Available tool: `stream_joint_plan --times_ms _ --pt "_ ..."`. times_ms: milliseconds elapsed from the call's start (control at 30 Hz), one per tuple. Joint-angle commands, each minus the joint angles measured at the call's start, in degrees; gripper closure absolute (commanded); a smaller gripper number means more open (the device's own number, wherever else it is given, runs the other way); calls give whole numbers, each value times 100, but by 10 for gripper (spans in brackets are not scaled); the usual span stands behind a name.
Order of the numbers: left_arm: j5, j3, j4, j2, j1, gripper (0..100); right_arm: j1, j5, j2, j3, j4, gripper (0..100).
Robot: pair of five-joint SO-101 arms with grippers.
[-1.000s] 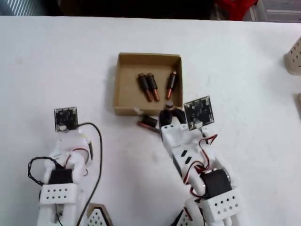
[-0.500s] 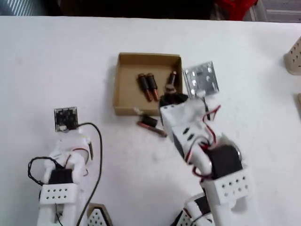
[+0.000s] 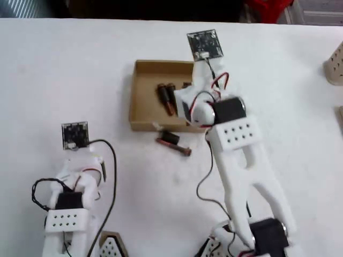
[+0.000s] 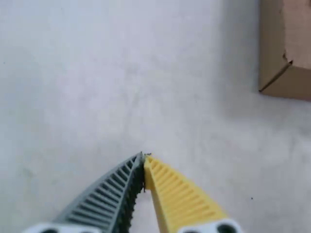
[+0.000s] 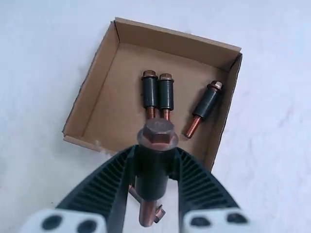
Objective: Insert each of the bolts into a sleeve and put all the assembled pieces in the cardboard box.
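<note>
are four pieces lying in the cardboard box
No, three assembled pieces lie in the cardboard box; the right end effector holds a fourth piece.

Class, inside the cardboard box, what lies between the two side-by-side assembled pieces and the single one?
Nothing: in the right wrist view, a bare stretch of the cardboard box floor separates the pair from the single piece.

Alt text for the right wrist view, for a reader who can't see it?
The right gripper has its fingers shut on a sleeved bolt, held above the open cardboard box. Three more sleeved bolts lie on the box floor, two side by side and one apart.
</note>
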Motion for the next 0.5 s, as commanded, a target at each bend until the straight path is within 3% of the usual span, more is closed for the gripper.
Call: stream_joint_plan --times_ms 0,467 --pt "-53 -35 -44 -66 40 978 101 62 418 -686 4 981" --pt "-53 -35 -44 -66 40 978 119 62 2677 -2092 -13 981"
